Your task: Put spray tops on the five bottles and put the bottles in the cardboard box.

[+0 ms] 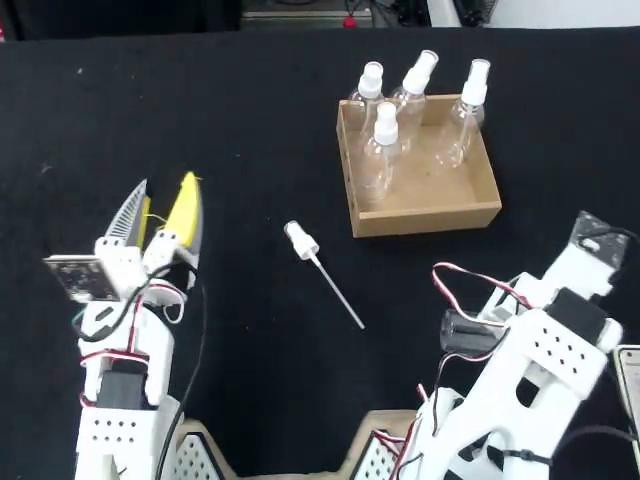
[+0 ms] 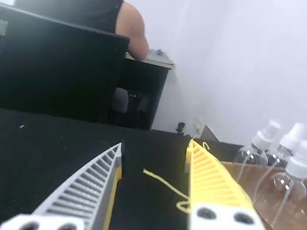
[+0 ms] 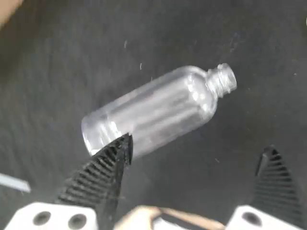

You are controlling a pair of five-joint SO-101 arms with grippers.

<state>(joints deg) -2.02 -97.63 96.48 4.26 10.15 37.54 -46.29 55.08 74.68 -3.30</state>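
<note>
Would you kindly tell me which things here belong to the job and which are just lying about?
Job: cardboard box; four capped bottles; loose spray top; uncapped bottle.
Lying about: desk behind the table.

A table (image 1: 180, 110) covered in black cloth is seen from above, with cables (image 1: 350, 18) gathered beyond its far edge. Behind it, a plain white wall (image 2: 240, 57) is evenly lit, and a large black panel (image 2: 57, 67) is set beside a dark desk (image 2: 151, 81).
</note>
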